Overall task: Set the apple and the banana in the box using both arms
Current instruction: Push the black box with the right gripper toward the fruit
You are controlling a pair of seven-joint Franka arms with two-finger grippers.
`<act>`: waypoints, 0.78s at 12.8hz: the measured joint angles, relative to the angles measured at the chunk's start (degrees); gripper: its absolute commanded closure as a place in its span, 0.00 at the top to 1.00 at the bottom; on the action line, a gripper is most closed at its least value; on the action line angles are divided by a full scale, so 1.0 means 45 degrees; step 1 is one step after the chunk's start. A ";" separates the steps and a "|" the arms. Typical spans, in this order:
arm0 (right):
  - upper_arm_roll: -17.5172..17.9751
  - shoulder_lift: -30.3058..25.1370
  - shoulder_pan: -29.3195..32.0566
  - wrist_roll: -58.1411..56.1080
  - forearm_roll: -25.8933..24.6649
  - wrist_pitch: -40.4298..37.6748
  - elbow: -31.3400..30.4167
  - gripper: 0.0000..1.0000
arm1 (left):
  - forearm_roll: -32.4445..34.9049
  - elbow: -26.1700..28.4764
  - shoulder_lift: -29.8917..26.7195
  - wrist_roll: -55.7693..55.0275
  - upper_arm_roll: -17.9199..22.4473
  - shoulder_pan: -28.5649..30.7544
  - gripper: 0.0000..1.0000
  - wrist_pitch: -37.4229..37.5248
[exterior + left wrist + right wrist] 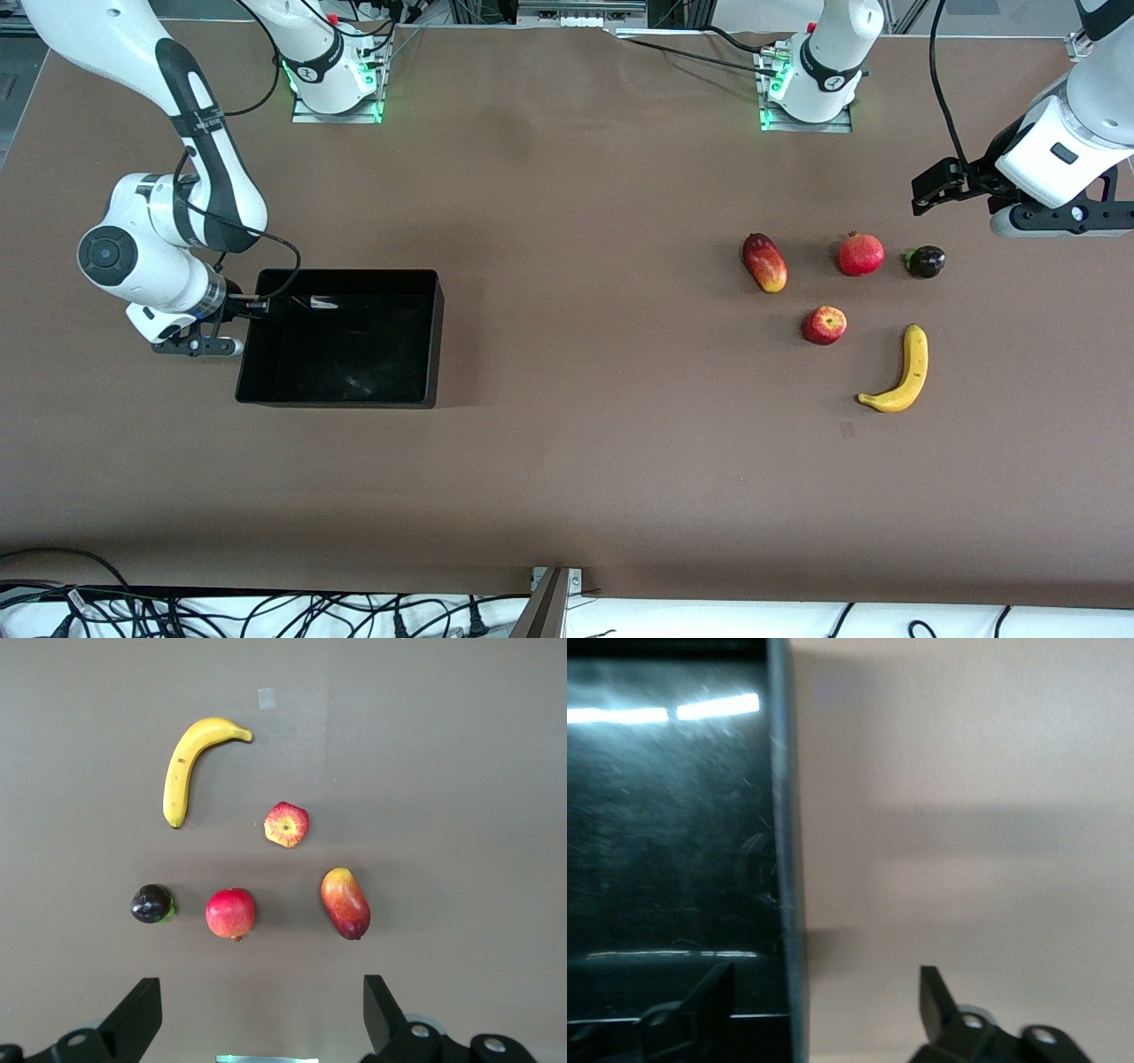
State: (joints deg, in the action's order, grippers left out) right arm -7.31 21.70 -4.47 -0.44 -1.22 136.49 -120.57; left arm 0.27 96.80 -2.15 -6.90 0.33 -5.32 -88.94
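The apple [824, 325] lies on the table toward the left arm's end, and shows in the left wrist view [286, 824]. The banana [904, 372] lies beside it, nearer the front camera [186, 771]. The black box [345, 354] stands toward the right arm's end and holds nothing. My left gripper [928, 190] is open and empty, up in the air over the table beside the fruits [261, 1019]. My right gripper [251, 307] is open at the box's end wall [784, 859], which stands between its fingers [828, 1001], one finger inside the box and one outside.
A red-yellow mango [765, 262], a red pomegranate [860, 254] and a small dark fruit with a green stalk [926, 261] lie in a row farther from the front camera than the apple. Cables hang at the table's front edge.
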 measured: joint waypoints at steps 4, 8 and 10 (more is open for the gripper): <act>0.0006 0.0042 0.0102 -0.0009 0.0000 0.0077 -0.0075 0.00 | 0.0000 0.0000 0.0000 0.0000 0.0000 0.0000 1.00 0.0021; 0.0273 -0.0060 0.0094 -0.0061 0.0006 -0.0088 0.0364 0.00 | 0.0000 0.0000 0.0000 0.0000 0.0000 0.0000 1.00 0.0080; 0.0739 -0.0367 0.0092 -0.0152 0.0024 -0.0233 0.0679 0.00 | 0.0000 0.0000 0.0000 0.0000 0.0001 0.0001 1.00 0.0082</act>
State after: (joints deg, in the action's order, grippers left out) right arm -3.98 20.05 -4.06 -1.12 -1.11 135.45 -117.51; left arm 0.27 96.80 -2.15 -6.90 0.33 -5.31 -88.57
